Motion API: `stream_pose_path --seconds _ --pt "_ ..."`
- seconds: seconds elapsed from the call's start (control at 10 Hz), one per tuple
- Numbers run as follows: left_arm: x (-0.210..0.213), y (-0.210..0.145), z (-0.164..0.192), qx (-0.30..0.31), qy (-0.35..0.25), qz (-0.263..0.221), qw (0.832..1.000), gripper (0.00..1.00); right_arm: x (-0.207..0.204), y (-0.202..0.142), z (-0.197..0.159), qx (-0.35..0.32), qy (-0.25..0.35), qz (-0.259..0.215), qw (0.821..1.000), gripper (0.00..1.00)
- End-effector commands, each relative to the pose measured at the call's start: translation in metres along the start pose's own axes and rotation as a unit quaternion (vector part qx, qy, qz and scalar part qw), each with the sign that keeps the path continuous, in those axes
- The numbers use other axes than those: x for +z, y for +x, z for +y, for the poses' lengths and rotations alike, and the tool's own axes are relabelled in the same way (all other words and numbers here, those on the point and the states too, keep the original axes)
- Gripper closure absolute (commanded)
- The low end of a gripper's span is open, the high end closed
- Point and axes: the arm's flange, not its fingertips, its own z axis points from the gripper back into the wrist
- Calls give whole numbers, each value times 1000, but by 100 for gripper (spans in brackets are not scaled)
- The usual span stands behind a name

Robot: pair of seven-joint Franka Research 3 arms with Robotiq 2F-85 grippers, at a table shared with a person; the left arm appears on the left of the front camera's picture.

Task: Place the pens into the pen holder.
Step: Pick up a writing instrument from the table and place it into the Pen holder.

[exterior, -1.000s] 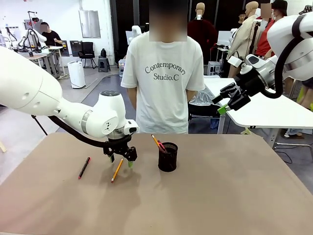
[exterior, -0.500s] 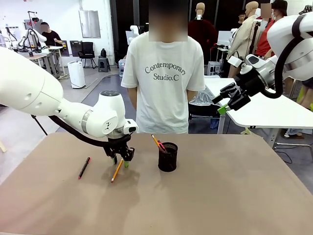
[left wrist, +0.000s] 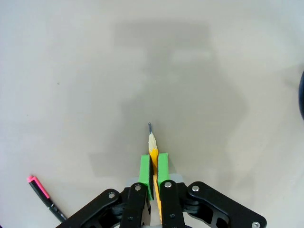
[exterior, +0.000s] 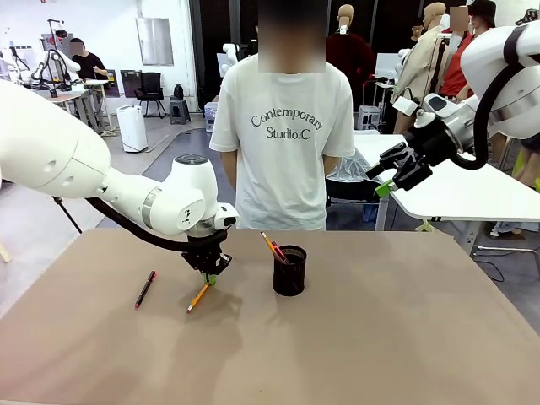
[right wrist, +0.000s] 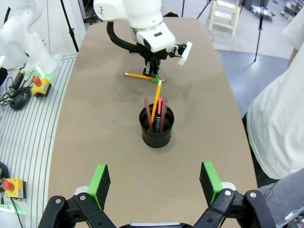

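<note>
Front view: L tool [exterior: 211,272] is low on the desk [exterior: 380,337]. Its green pads are shut tight on the top end of the yellow pencil [exterior: 199,296]. The pencil's other end points near-left; can't tell if it is off the desk. Red pen [exterior: 145,288] lies flat, left of the pencil, not touching it. Black cup [exterior: 289,271] stands right of the L tool, w/ a few pens [exterior: 272,246] sticking out, leaning left. R tool [exterior: 390,175] is up high on the right, away from the desk, wide open, holding nothing. A person in a white T-shirt [exterior: 283,143] stands at the far side.

L wrist view: the green pads [left wrist: 145,168] squeeze the pencil [left wrist: 153,146] btw them. Its dark tip sticks out past the pads. Red pen [left wrist: 40,187] lies at bottom left on the desk, well apart.

R wrist view: R tool [right wrist: 154,183] is wide, nothing btw its pads. Ahead of it the black cup [right wrist: 156,127] stands upright w/ red and yellow sticks inside. Past the cup, L tool [right wrist: 153,76] grips one end of the pencil [right wrist: 138,75].
</note>
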Motion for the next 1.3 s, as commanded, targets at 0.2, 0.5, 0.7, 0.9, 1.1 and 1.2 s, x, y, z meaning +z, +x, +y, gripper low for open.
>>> stream_pose_path --seconds 0.2,0.5,0.7,0.9,1.1,1.2 --pt "0 -8 1 -15 -43 23 999 100 0 2 0 2 0 0 1000 0" --pt "29 -8 30 -19 -169 22 985 100 0 2 0 2 0 0 1000 0" --pt "54 -12 50 -51 -268 -33 961 100 0 2 0 2 0 0 1000 0" --pt "72 -20 55 -108 -353 -123 921 100 0 2 0 2 0 0 1000 0" --pt "83 -23 54 -142 -429 -225 863 100 0 2 0 2 0 0 1000 0" --pt "88 -26 55 -161 -443 -273 839 100 0 2 0 2 0 0 1000 0"
